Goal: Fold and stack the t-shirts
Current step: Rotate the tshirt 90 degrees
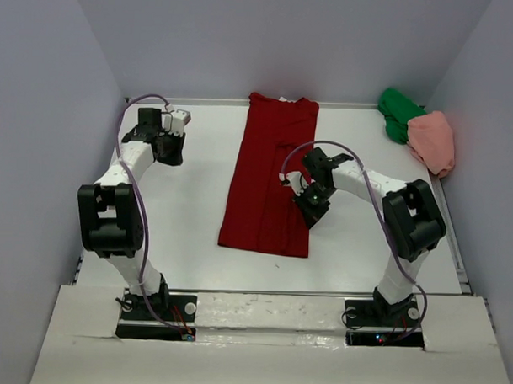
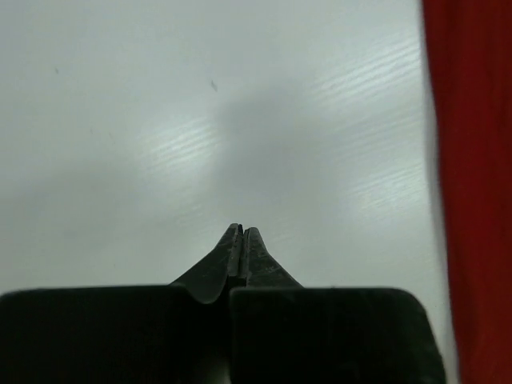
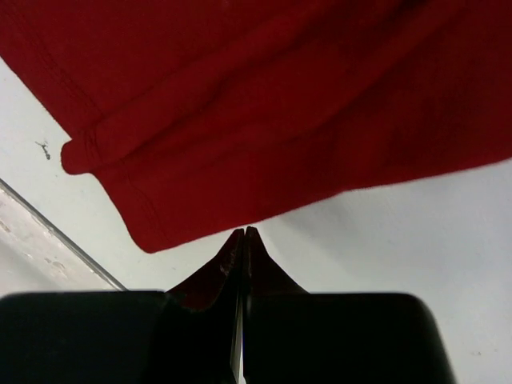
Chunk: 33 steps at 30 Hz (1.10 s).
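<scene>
The dark red t-shirt [image 1: 269, 180] lies flat mid-table as a long narrow strip, collar at the far end. In the far right corner the green t-shirt [image 1: 397, 113] and the salmon pink t-shirt [image 1: 433, 139] sit crumpled side by side. My right gripper [image 1: 312, 214] hovers at the red shirt's right edge, shut and empty. In the right wrist view its tips [image 3: 244, 232] stop just short of the red hem [image 3: 264, 104]. Over bare table at the far left, well apart from the shirt, my left gripper [image 1: 170, 152] is also shut and empty [image 2: 242, 232]. The red cloth [image 2: 476, 200] fills that view's right border.
The white table [image 1: 188, 215] is walled in by grey panels on the left, back and right. A raised white ledge [image 1: 269, 306] runs along the near edge between the arm bases.
</scene>
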{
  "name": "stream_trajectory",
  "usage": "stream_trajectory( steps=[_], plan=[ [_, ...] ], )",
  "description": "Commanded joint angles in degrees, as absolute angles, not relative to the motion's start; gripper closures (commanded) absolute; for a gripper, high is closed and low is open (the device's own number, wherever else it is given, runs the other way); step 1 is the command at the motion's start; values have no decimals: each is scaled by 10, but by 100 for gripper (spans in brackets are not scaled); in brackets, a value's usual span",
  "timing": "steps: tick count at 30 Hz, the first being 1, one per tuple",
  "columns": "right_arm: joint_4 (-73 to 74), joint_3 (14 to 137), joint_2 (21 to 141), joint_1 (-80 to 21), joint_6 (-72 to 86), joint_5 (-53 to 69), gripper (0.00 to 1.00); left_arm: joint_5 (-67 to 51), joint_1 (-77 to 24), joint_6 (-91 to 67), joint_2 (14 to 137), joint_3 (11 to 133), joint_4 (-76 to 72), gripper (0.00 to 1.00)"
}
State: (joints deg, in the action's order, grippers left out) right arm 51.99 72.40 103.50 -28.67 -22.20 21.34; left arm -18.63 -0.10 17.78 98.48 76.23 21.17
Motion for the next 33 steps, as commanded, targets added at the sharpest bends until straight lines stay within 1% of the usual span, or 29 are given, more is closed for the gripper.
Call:
stream_trajectory(
  steps=[1, 5, 12, 16, 26, 33],
  plan=[
    [494, 750, 1061, -308, -221, 226, 100, -203, 36, 201, 912, 703, 200, 100],
    [484, 759, 1092, -314, -222, 229, 100, -210, 48, 214, 868, 639, 190, 100],
    [465, 750, 1114, -325, -223, 214, 100, -220, 50, 210, 808, 592, 175, 100],
    [453, 728, 1115, -325, -217, 181, 100, -218, 51, 212, 793, 578, 175, 100],
    [404, 674, 1101, -325, -204, 47, 100, -247, 50, 230, 739, 529, 166, 100],
    [390, 657, 1096, -325, -193, 0, 100, -251, 50, 243, 706, 497, 166, 100]
  ],
)
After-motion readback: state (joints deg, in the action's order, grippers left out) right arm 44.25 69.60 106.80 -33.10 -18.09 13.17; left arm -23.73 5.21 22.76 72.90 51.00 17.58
